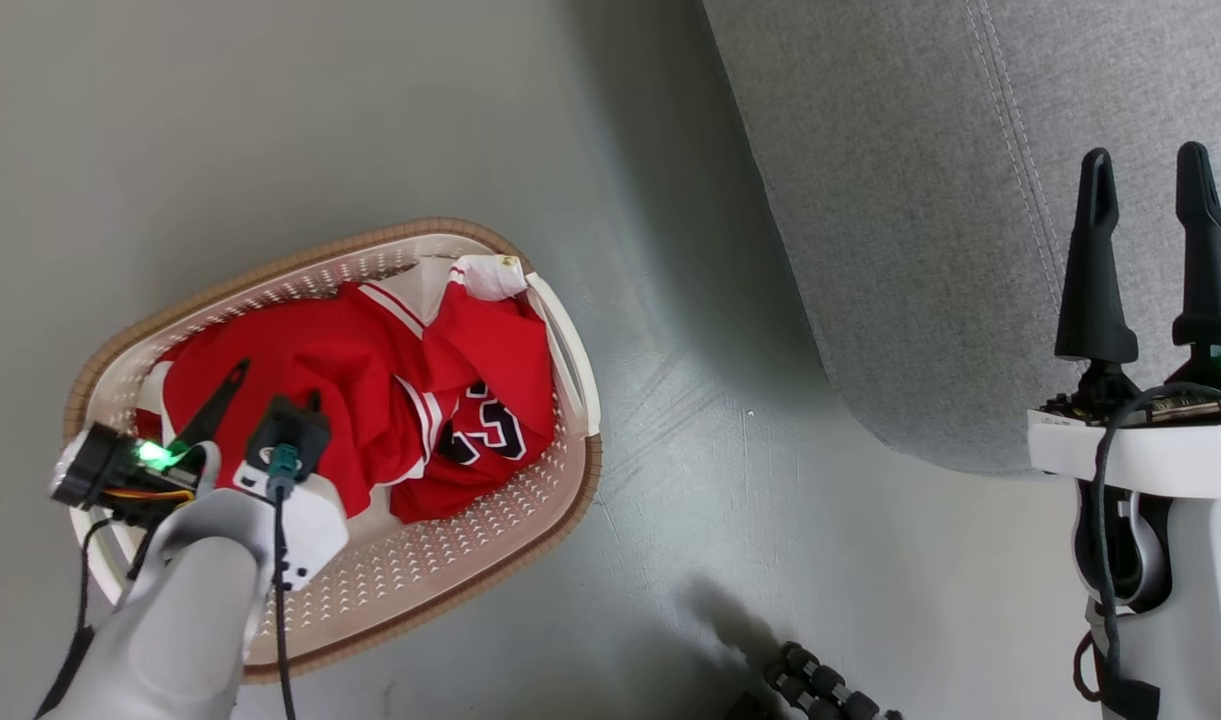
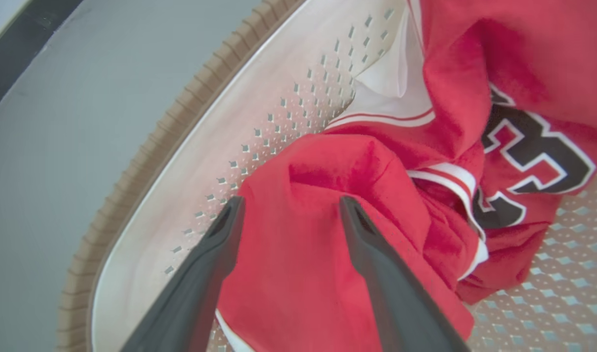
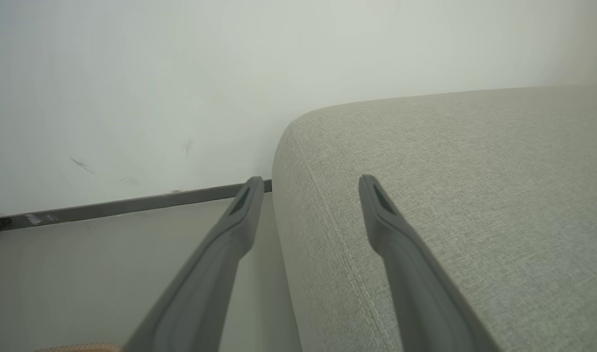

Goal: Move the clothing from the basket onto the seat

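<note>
The clothing [image 1: 370, 350] lies bunched in the cream basket [image 1: 300, 255] on the floor, bright red with white stripes. One piece is a jersey [image 1: 490, 430] with dark white-edged numbers. My left gripper [image 1: 275, 390] hangs open inside the basket, over the left part of the heap. In the left wrist view its fingers [image 2: 291, 203] straddle a raised fold of the red clothing [image 2: 303, 254], beside the perforated basket wall [image 2: 259, 127]. My right gripper [image 1: 1145, 160] is open and empty above the front edge of the grey seat [image 1: 920, 200]. The right wrist view shows it [image 3: 312, 181] over the corner of the seat [image 3: 450, 171].
Grey floor [image 1: 670, 450] separates the basket from the seat. A dark ribbed part [image 1: 820, 690] pokes in at the bottom edge. In the right wrist view a pale wall with a dark skirting strip [image 3: 132, 205] stands behind the seat.
</note>
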Motion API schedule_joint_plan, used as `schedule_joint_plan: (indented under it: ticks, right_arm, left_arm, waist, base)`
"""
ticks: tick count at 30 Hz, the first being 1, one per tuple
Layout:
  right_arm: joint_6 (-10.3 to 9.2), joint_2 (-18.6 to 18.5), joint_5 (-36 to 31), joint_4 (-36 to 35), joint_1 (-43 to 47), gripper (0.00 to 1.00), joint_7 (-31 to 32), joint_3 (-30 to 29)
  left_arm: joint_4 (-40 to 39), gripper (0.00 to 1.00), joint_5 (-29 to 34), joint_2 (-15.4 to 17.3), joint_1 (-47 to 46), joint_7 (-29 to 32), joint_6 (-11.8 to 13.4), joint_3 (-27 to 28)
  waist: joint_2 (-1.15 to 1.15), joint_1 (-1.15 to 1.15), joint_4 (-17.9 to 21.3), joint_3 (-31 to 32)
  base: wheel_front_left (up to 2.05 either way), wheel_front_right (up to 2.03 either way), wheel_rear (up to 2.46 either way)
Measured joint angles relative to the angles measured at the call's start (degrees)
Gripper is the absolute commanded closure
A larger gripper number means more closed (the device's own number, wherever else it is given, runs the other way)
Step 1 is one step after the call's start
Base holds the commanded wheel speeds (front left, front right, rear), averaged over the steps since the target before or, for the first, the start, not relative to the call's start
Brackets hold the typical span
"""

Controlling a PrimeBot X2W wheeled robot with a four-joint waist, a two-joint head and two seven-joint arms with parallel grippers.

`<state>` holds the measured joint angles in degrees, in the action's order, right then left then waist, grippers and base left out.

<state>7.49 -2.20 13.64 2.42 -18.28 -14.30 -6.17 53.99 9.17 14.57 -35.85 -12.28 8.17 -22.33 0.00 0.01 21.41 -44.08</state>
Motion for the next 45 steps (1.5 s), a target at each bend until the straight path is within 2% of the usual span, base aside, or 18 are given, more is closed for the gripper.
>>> schedule_joint_plan:
  ticks: [4,7,8,9,10,21,34,45]
  right_arm:
    - [0.0,0.01,0.21,0.1,-0.73,0.0,0.0,0.85]
    - [0.0,0.02,0.32,0.25,-0.93,0.0,0.0,0.99]
    - [0.0,0.02,0.52,0.32,-0.97,0.0,0.0,1.03]
    - [0.0,0.02,0.57,0.36,-1.11,0.0,0.0,1.04]
    - [0.0,0.02,0.57,0.37,-1.84,0.0,0.0,1.04]
    - [0.0,0.02,0.56,1.3,-3.03,0.0,-0.08,0.9]
    - [0.0,0.01,-0.38,2.86,-4.12,0.0,-0.09,1.63]
    - [0.0,-0.01,-3.66,4.74,-4.31,0.0,-0.09,3.52]
  left_arm:
    - [1.63,0.0,-0.01,0.88,-0.55,1.27,0.26,0.49]
    - [2.27,0.0,-0.02,1.07,-1.31,2.04,1.51,0.98]
    - [2.49,0.24,-0.02,1.14,-1.57,2.23,1.52,1.07]
    - [2.64,0.58,-0.02,1.2,-1.8,2.27,1.63,1.1]
    - [2.81,1.0,-0.02,1.11,-2.06,2.27,1.93,1.09]
    - [3.75,1.0,-0.34,-1.23,-2.11,1.65,1.93,0.62]
    - [2.8,1.0,-1.59,-1.4,-2.1,-0.71,1.93,1.0]
    - [-2.75,1.0,-2.52,-1.78,-1.08,-1.93,1.81,0.85]
  waist:
    - [0.0,0.0,0.85,-0.9]
    - [0.0,0.0,1.36,-1.48]
    - [0.0,0.0,1.5,-1.65]
    - [0.0,0.0,1.63,-1.81]
    - [0.0,0.0,1.82,-2.09]
    - [0.0,0.0,1.51,-1.59]
    - [0.0,0.0,-0.39,0.69]
    - [0.0,-0.01,-2.82,4.1]
  base:
    - [0.0,0.0,0.0]
    - [0.0,0.0,0.0]
    - [0.0,0.0,0.0]
    - [0.0,0.0,0.0]
    - [0.0,0.0,0.0]
    - [0.0,0.0,0.0]
    - [0.0,0.0,0.0]
    - [0.0,0.0,0.0]
